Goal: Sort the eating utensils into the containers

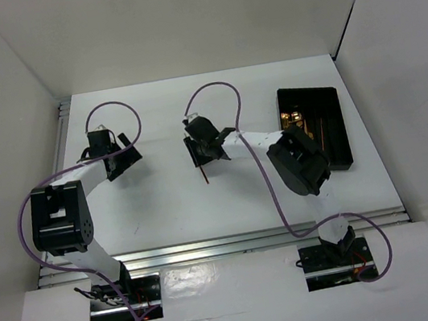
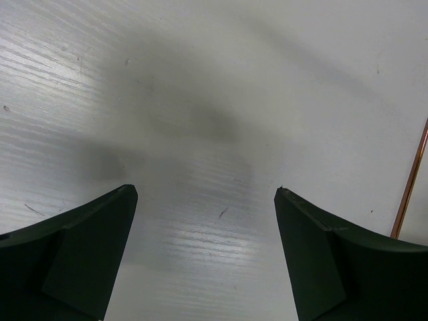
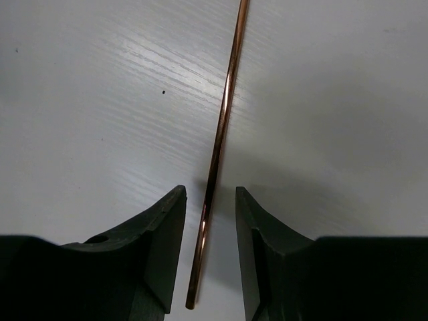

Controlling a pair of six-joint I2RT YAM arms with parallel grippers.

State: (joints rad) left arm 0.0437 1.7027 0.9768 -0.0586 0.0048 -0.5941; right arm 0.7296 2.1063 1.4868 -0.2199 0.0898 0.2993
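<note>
A thin copper-gold chopstick lies on the white table, and its near end sits between the fingers of my right gripper. The jaws stand narrowly apart, with a gap on each side of the stick. In the top view that gripper is at the table's middle, and the stick's tip pokes out below it. My left gripper is wide open over bare table at the left; the chopstick shows at the right edge of the left wrist view. The black divided tray at the right holds gold utensils.
White walls enclose the table on the left, back and right. The right arm's elbow hangs over the tray's near left part. Purple cables loop above both arms. A metal rail runs along the near table edge.
</note>
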